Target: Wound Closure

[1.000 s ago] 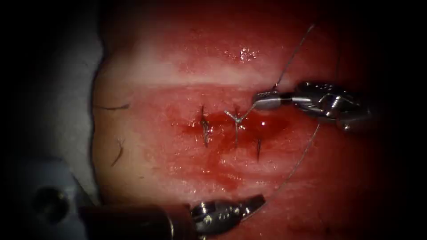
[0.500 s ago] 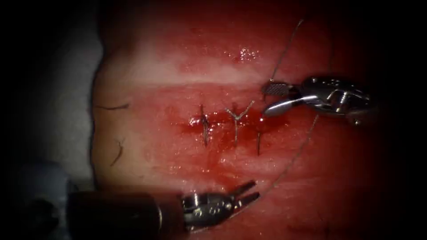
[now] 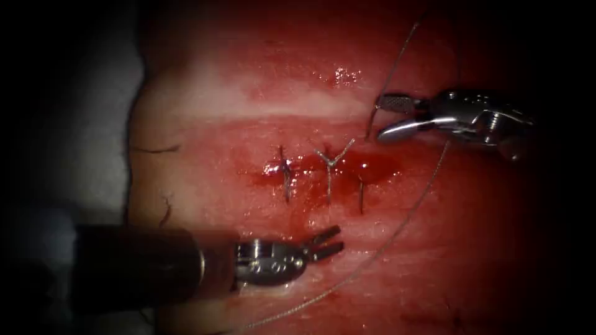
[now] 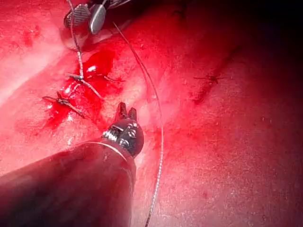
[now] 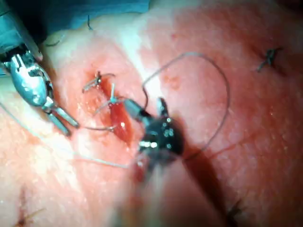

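On the tissue [image 3: 205, 186] the cut [image 3: 310, 166] carries three stitches; the middle stitch [image 3: 329, 162] has a knot with short tails. My right tool [image 3: 380, 118] hangs above the cut's right end, jaws wide open and holding nothing. A thread strand [image 3: 392, 68] drops from above past the jaw tips and runs into the tissue right of the knot. My left tool [image 3: 338, 239] lies below the cut, jaws slightly open and holding nothing. A long thread [image 3: 397, 229] runs from under the right tool down past the left tool. In the left wrist view my left tool [image 4: 126, 109] points at the stitches.
Red fluid [image 3: 372, 166] pools at the cut's right end. Pale cloth [image 3: 93, 136] borders the tissue on the left. Another tied stitch [image 5: 269, 57] sits farther off on the tissue. The left tool [image 5: 64, 123] appears in the right wrist view.
The right jaws, shut on the thread beside the knot, opened and drew back up and right; that strand is a short tail still attached to the knot. The left tool opened and moved up and left.
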You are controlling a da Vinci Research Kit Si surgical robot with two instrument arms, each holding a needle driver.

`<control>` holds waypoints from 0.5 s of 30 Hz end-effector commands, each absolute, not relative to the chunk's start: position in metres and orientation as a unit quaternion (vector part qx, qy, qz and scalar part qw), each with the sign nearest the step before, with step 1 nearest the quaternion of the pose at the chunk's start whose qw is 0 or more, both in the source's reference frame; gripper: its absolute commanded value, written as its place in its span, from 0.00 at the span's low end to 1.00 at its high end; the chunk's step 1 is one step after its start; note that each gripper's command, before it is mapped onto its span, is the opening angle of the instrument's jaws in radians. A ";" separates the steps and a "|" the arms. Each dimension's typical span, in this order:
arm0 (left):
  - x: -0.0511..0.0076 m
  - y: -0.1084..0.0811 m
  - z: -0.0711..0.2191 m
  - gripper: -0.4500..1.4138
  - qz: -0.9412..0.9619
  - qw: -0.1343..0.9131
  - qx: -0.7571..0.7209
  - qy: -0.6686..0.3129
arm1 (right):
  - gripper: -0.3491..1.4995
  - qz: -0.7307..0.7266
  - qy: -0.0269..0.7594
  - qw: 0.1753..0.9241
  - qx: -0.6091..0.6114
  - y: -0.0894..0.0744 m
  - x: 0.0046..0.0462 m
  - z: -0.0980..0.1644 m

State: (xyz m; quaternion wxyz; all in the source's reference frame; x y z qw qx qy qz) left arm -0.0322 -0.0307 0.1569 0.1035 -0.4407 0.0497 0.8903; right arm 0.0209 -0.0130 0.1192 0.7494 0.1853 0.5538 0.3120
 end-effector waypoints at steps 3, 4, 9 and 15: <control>-0.0326 -0.032 0.158 0.33 0.891 0.096 -0.440 0.051 | 0.92 0.314 0.554 0.748 0.185 -0.014 0.0222 0.120; -0.0325 -0.032 0.158 0.34 0.891 0.093 -0.440 0.053 | 0.91 0.316 0.556 0.747 0.183 -0.014 0.0224 0.120; -0.0323 -0.032 0.158 0.41 0.891 0.087 -0.442 0.054 | 0.75 0.323 0.565 0.739 0.174 -0.014 0.0229 0.120; -0.0318 -0.032 0.158 0.51 0.891 0.080 -0.443 0.056 | 0.00 0.339 0.566 0.735 0.155 -0.014 0.0224 0.120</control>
